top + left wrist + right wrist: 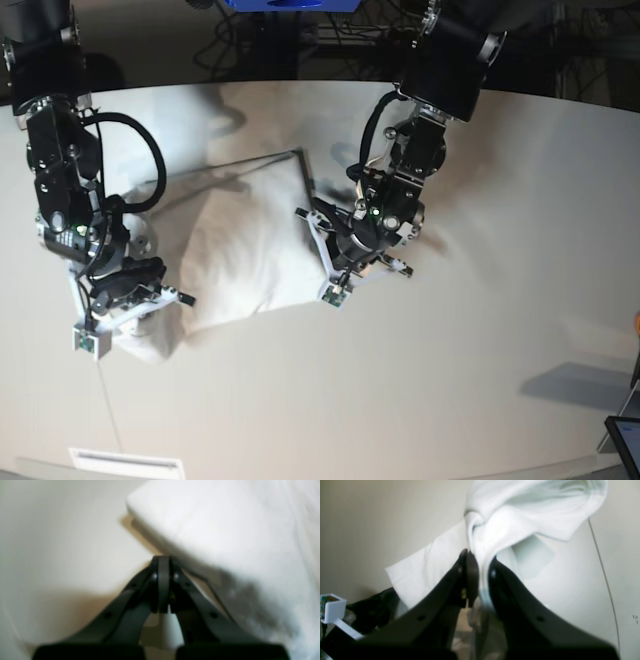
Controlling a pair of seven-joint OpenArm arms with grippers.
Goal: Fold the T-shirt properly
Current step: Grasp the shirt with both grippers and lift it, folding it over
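Observation:
The white T-shirt (250, 250) lies bunched on the pale table (450, 380), plain side up, with no print showing. My right gripper (145, 300), on the left of the base view, is shut on a gathered fold of the shirt at its lower left corner. In the right wrist view the cloth (520, 517) runs up from between the right gripper's (481, 560) black fingers. My left gripper (325, 228) sits at the shirt's right edge. In the left wrist view the left gripper (163, 560) is shut, its tips against the folded edge of the shirt (225, 525), and no cloth shows between them.
A thin dark edge (230, 165) runs along the back and right side of the shirt. A white strip (125, 463) lies at the near edge. A dark tablet-like object (625, 440) pokes in at the lower right corner. Dark cabling sits beyond the table's far edge.

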